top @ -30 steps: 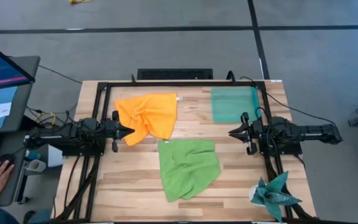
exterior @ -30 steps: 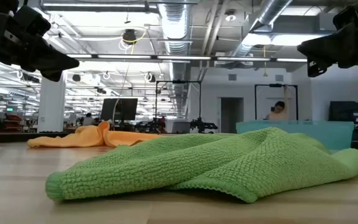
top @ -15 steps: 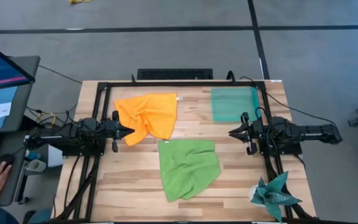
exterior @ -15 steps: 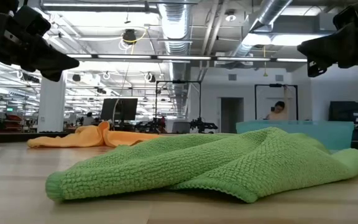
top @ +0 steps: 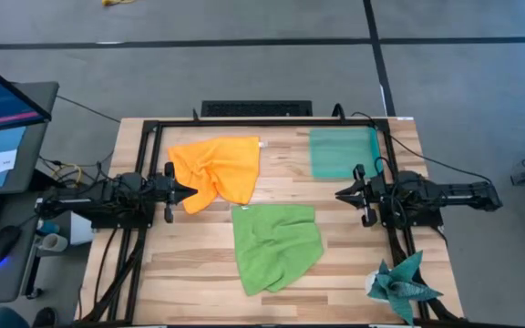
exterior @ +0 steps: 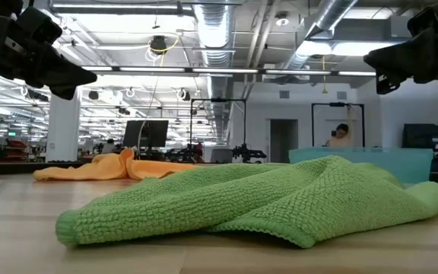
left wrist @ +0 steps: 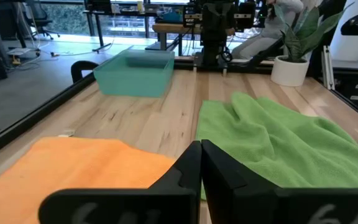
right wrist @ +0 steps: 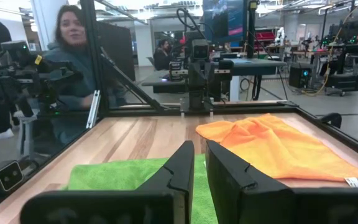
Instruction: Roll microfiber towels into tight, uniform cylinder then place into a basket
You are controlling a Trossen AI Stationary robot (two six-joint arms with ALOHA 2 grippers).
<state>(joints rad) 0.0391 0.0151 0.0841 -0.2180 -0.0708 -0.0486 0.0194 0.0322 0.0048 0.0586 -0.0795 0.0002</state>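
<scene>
Both your arms are parked out at the table edges, raised off the wood and nowhere near touching a cloth. Your left gripper (top: 190, 190) sits at the left side, pointing inward, fingers pressed fully together with nothing between them, tip just beside the orange towel (top: 215, 170). Your right gripper (top: 340, 194) is over on the right side facing back at it, fingers only a narrow gap apart, gripping nothing.

The orange towel is spread out and rumpled on the far left part of the table (top: 190, 264). The green towel (top: 276, 247) lies closer to the middle and nearer the front edge, also loose and creased, one corner folded over. Neither is rolled. They sit near each other, and you can't tell whether the corners touch.

The basket (top: 343, 152) is at the far right corner with no cloth in it, just beside your right arm. A spiky potted plant sits at the front right corner.
</scene>
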